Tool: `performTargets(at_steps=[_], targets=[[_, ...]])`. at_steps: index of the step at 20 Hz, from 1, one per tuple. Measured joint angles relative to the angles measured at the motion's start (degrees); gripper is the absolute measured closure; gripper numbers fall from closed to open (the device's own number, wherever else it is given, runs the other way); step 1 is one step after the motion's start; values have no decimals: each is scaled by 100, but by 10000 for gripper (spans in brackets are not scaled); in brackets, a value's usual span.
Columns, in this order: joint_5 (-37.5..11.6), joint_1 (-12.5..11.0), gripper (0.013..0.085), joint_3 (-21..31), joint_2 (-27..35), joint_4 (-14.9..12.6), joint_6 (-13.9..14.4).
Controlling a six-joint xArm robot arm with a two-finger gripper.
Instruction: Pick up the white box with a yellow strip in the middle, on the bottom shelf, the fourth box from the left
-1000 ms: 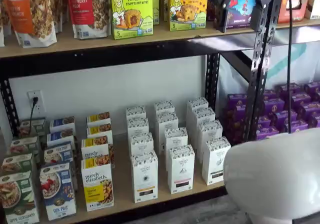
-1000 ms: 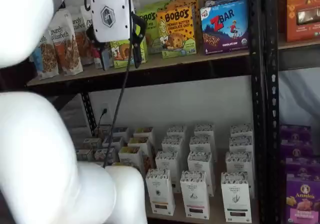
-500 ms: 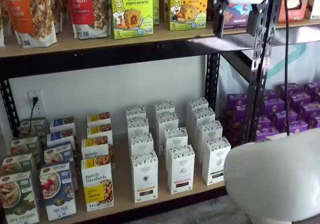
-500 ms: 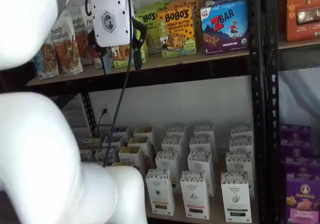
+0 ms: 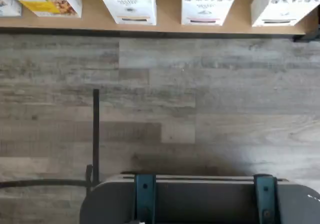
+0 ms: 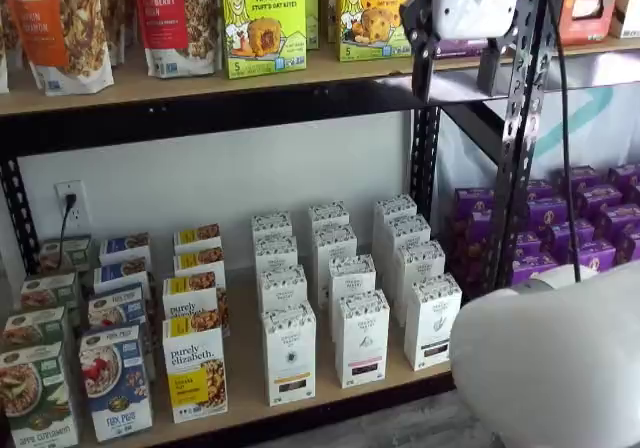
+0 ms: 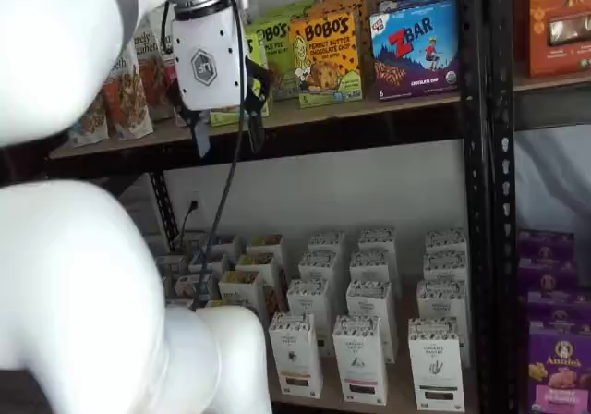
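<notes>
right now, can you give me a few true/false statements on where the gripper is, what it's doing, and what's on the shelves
1. The gripper is open and holds nothing. True.
2. The gripper is down at the bottom shelf. False: it hangs up by the upper shelf, in both shelf views.
3. The front white box stands upright in its row. True.
4. The purely elizabeth box has been taken off the shelf. False: it stands at the front, beside the white boxes.
5. Purple boxes sit in the next bay. True.
</notes>
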Motion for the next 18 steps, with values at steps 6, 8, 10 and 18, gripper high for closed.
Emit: performTargets(at_steps=[6, 8, 10, 18], targets=[[-436, 121, 130, 490, -70, -26, 104], [-604, 173, 130, 645, -93, -66, 146], [-864, 222, 130, 844, -146, -95, 188], [-1860, 698, 130, 1441, 16, -230, 645]])
